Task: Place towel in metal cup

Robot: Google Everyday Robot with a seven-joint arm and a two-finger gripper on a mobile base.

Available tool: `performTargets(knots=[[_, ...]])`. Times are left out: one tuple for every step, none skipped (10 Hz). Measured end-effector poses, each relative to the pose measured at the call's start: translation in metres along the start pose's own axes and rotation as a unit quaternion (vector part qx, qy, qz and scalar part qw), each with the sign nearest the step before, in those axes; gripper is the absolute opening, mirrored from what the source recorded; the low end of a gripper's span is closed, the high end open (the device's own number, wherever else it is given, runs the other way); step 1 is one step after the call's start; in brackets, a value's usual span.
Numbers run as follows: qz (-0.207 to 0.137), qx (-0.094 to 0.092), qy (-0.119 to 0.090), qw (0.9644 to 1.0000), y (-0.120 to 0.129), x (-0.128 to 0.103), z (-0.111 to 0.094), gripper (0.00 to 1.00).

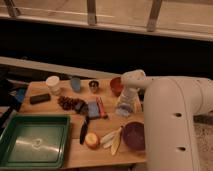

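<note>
The metal cup (93,86) stands upright at the back of the wooden table (60,157), between a blue cup (75,83) and an orange bowl (116,85). My gripper (125,104) points down at the table's right side, right of the metal cup and just in front of the orange bowl. A pale, whitish-blue bundle (124,109) that looks like the towel sits at the gripper's tip, on or just above the table. The large white arm (170,115) covers the table's right end.
A white cup (53,85), a black block (40,98), grapes (67,103), a blue pad (93,108) and a red item (102,107) lie mid-table. A green tray (35,140), knife (84,131), apple (91,141), banana (114,141) and purple bowl (134,135) are in front.
</note>
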Motion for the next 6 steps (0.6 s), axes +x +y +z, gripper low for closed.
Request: performTargets(knots=[[0.000, -0.007, 0.015, 0.9999, 0.003, 0.000, 0.005, 0.69], [0.000, -0.008, 0.019, 0.9998, 0.002, 0.001, 0.006, 0.57], [-0.001, -0.006, 0.020, 0.9998, 0.002, 0.001, 0.004, 0.49], [-0.001, -0.005, 0.020, 0.9998, 0.001, 0.002, 0.001, 0.39], [0.001, -0.005, 0.019, 0.9998, -0.001, 0.001, -0.002, 0.27], [0.001, -0.007, 0.017, 0.9998, 0.000, -0.001, -0.005, 0.16]])
